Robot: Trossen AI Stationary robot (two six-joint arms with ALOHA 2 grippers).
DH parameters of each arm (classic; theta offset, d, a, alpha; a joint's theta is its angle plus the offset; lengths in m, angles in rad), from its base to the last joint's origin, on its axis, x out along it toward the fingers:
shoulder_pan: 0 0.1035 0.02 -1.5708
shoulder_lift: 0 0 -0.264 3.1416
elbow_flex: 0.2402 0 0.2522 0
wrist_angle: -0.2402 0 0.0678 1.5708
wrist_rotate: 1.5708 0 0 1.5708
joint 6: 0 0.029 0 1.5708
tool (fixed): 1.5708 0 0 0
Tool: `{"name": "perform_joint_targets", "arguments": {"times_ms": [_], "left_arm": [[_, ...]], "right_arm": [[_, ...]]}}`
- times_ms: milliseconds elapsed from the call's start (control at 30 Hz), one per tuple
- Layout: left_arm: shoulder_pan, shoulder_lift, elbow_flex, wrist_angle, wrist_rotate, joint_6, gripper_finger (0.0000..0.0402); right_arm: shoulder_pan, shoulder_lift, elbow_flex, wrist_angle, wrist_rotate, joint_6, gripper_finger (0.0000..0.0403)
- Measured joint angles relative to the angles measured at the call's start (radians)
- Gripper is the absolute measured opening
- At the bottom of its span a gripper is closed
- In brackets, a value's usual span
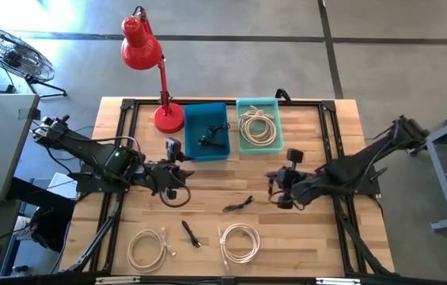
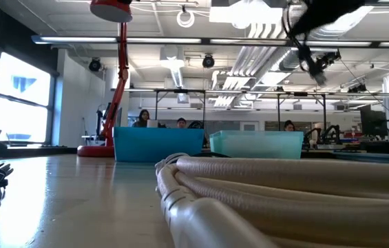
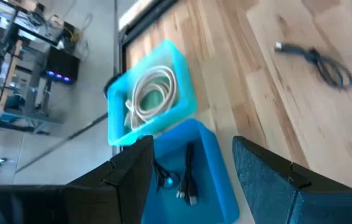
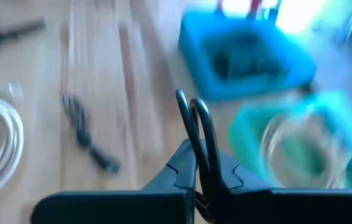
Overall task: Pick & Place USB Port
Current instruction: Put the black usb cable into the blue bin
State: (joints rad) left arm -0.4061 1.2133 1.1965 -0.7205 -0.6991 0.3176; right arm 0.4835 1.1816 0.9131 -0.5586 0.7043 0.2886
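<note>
- Landmark: blue bin (image 1: 206,131), far side of the tabletop (image 1: 318,229), just beside the red lamp (image 1: 148,63)'s base.
- Right tool (image 4: 199,134): fingers pressed together on a thin black cable loop (image 4: 191,121). It hangs over the tabletop, out from the teal bin (image 1: 259,125) that stands just beside the blue bin.
- Left tool (image 3: 191,180): fingers apart, nothing between them, just off the blue bin's near lamp-side corner.
- Blue bin holds black cables (image 3: 185,177) with silver plugs.
- Teal bin holds a coiled white cable (image 1: 258,127).
- Loose black cable (image 1: 239,205) on the tabletop, out from the blue bin toward the near edge, between the two tools, touching neither.
- Further from the bin, near the front edge: white coil (image 1: 149,247), small black cable (image 1: 190,233), second white coil (image 1: 240,241).
- Low view: people seated in the room beyond the bins.
- No readable labels or writing on anything.
</note>
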Motion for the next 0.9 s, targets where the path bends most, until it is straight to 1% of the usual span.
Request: {"name": "perform_joint_targets", "arguments": {"times_ms": [133,233,300,400,467,633,800,867,900], "left_arm": [[0.000,0.008,0.000,0.055,0.000,0.007,0.0213],[0.003,0.018,0.000,0.097,0.005,0.058,0.0213],[0.029,0.028,0.001,0.155,0.046,0.107,0.0213],[0.098,0.035,-0.001,0.202,0.175,0.179,0.0213],[0.158,0.033,0.000,0.243,0.254,0.203,0.0213],[0.296,0.033,0.000,0.292,0.494,0.256,0.0213],[0.391,0.062,-0.001,0.389,0.751,0.313,0.0213],[0.421,0.075,-0.025,0.422,0.852,0.336,0.0213],[0.435,0.083,-0.039,0.463,0.898,0.348,0.0213]], "right_arm": [[0.000,-0.027,0.000,0.165,0.005,-0.281,0.0001],[-0.011,-0.031,0.000,0.264,-0.004,-0.443,0.0000],[-0.028,-0.031,0.000,0.308,-0.022,-0.531,0.0000],[-0.068,-0.031,0.000,0.358,-0.065,-0.614,0.0000],[-0.096,-0.031,0.000,0.381,-0.085,-0.643,0.0000],[-0.152,-0.031,0.000,0.440,-0.124,-0.708,0.0000],[-0.192,-0.031,0.000,0.527,-0.196,-0.790,0.0000],[-0.205,-0.031,0.000,0.569,-0.232,-0.830,0.0000],[-0.210,-0.031,0.000,0.588,-0.252,-0.853,0.0000]]}}
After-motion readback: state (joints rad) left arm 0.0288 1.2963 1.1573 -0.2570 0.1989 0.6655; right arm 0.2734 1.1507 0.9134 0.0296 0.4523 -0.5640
